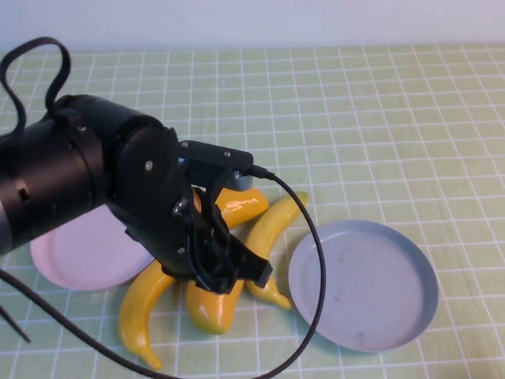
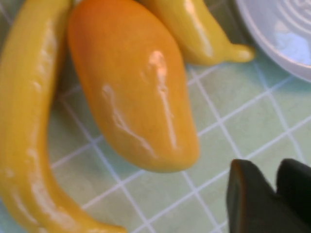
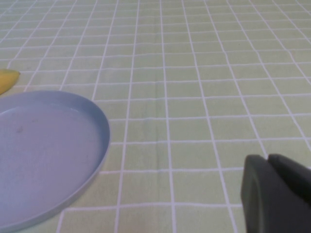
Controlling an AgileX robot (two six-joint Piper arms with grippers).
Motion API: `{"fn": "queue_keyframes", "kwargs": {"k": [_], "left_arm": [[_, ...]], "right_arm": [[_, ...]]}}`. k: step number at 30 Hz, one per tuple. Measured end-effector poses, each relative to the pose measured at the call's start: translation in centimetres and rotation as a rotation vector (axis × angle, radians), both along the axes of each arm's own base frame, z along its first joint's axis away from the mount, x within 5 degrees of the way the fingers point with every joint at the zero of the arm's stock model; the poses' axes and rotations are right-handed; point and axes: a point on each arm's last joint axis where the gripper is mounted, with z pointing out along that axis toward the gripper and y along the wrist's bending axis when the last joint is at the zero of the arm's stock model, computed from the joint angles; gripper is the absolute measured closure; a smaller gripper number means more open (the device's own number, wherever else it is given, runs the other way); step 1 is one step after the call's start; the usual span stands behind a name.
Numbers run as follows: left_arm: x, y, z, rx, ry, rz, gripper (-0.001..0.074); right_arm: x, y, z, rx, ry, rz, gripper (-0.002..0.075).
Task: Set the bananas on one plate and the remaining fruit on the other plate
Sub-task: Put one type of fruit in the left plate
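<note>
- The plump, glossy orange-yellow mango-like fruit (image 2: 133, 85) lies on the counter just under and ahead of the left gripper (image 2: 272, 196), flanked by two long curved glossy yellow bananas (image 2: 29, 126), one on each side.
- A second orange-yellow fruit (image 1: 237, 207) shows just beyond the left jaws.
- Left jaws: tips nearly together, holding nothing, apart from the fruit.
- Both the round grey-blue shallow plate (image 1: 363, 284) and the round pale pink plate (image 1: 87, 253) hold nothing; no sorting is done.
- Step in hand, I judge: approach to the near mango.
- Next move calls for wider jaws, then descent astride the fruit.
- Right gripper (image 3: 277, 194) hangs away from the fruit near the grey-blue plate, jaws closed, empty.
</note>
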Motion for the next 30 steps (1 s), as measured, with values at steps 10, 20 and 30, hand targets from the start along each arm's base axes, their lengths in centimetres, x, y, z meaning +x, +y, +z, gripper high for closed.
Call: {"fn": "queue_keyframes", "kwargs": {"k": [10, 20, 30], "left_arm": [[1.8, -0.6, -0.7, 0.064, -0.070, -0.026, 0.0139], [2.9, -1.1, -2.9, 0.129, -0.048, -0.027, 0.0104], [3.7, -1.8, -5.5, 0.166, -0.010, -0.023, 0.0104]], "right_arm": [[0.0, 0.0, 0.0, 0.000, 0.000, 0.000, 0.0741], [0.0, 0.0, 0.0, 0.000, 0.000, 0.000, 0.0741], [0.0, 0.0, 0.0, 0.000, 0.000, 0.000, 0.0741]]}}
